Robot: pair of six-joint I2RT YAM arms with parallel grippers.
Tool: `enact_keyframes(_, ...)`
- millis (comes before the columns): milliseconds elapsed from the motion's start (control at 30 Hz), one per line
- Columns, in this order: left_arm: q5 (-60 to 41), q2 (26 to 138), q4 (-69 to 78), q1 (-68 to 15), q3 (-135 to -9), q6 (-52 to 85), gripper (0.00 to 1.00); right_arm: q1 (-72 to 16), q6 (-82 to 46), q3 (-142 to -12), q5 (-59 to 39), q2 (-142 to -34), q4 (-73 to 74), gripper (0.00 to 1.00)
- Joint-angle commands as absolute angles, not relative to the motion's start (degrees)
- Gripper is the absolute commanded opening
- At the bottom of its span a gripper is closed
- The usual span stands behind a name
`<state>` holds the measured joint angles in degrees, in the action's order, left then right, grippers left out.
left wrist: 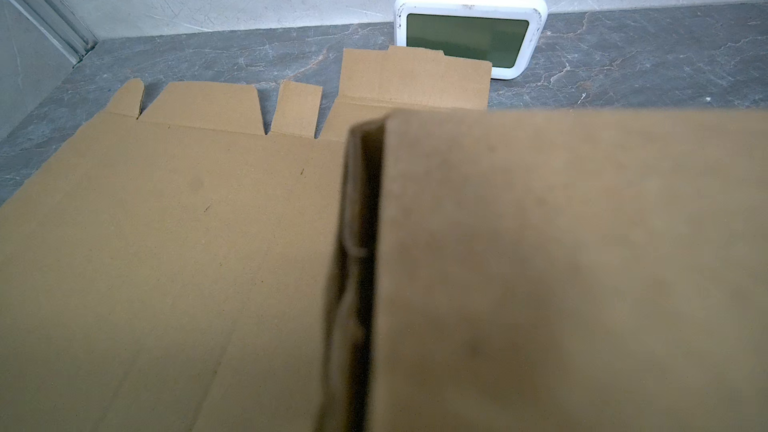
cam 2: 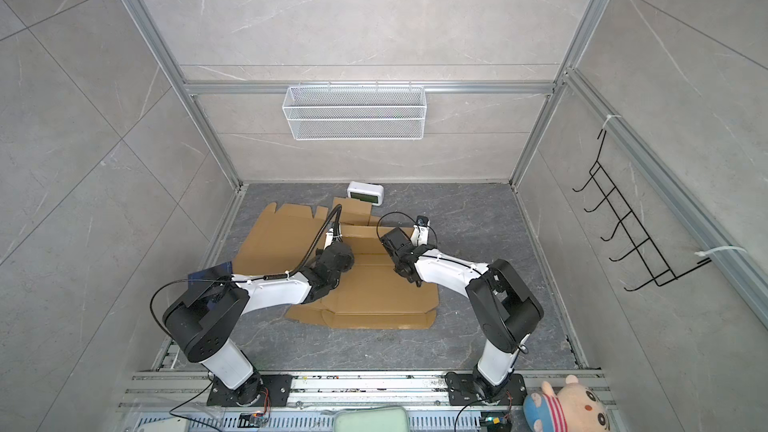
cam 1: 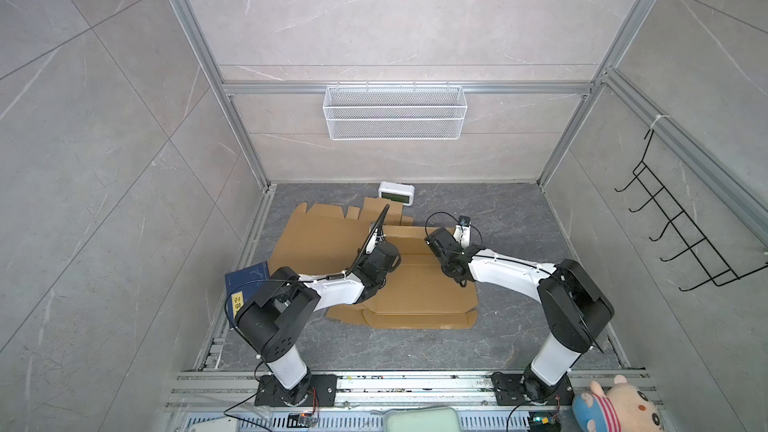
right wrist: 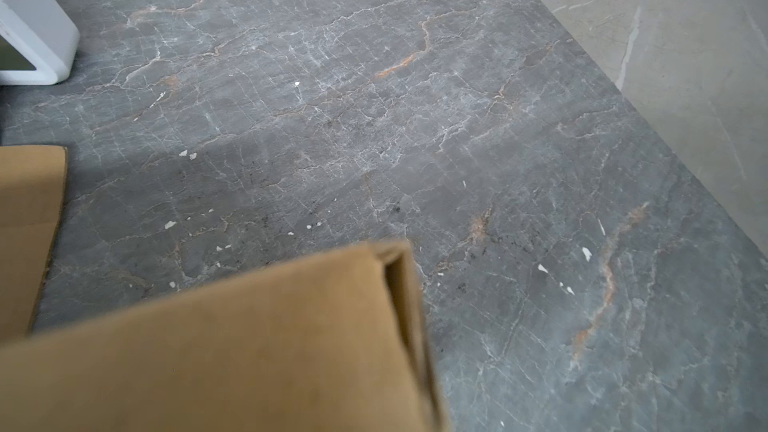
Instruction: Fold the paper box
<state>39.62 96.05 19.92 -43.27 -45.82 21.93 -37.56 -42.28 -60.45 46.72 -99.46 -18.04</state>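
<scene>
The paper box point(cam 1: 324, 243) point(cam 2: 282, 243) is a brown cardboard blank lying mostly flat on the dark stone floor, with cut tabs along its far edge. One long flap point(cam 1: 415, 232) near the middle is raised. My left gripper point(cam 1: 377, 233) point(cam 2: 332, 235) is at the flap's left end and my right gripper point(cam 1: 460, 231) point(cam 2: 420, 231) at its right end. In the left wrist view the raised flap point(left wrist: 561, 263) fills the near field and hides the jaws. In the right wrist view the flap point(right wrist: 249, 347) covers only the lower left. Both grippers are shut; whether they pinch the cardboard does not show.
A white clock point(cam 1: 396, 193) point(left wrist: 465, 22) point(right wrist: 33, 35) stands just beyond the box at the back wall. A blue book point(cam 1: 245, 288) lies under the left arm. A wire basket point(cam 1: 395, 112) hangs on the back wall, a hook rack point(cam 1: 681, 234) on the right wall.
</scene>
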Motion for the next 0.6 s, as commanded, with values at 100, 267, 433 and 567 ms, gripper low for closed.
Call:
enact_keyframes(100,44.2,96.2,16.1,-43.3,-46.0,24.0,0.00,-36.3,-44.4,-59.5,51.0,-102.1,-25.5,0.00)
enact_keyframes(267,39.5,95.7,18.9,-43.0,-45.3,20.3,0.00,-34.3,-38.2,-56.1,39.5,-98.1,-16.4,0.13)
enact_keyframes(433,37.7,94.9,17.9,-42.5,-45.3,17.2,0.00,-30.8,-30.0,-51.3,29.4,-90.1,-9.7,0.37)
enact_keyframes(567,37.6,94.7,16.3,-42.5,-46.6,15.5,0.00,-29.8,-25.2,-50.4,24.0,-85.6,-10.5,0.51)
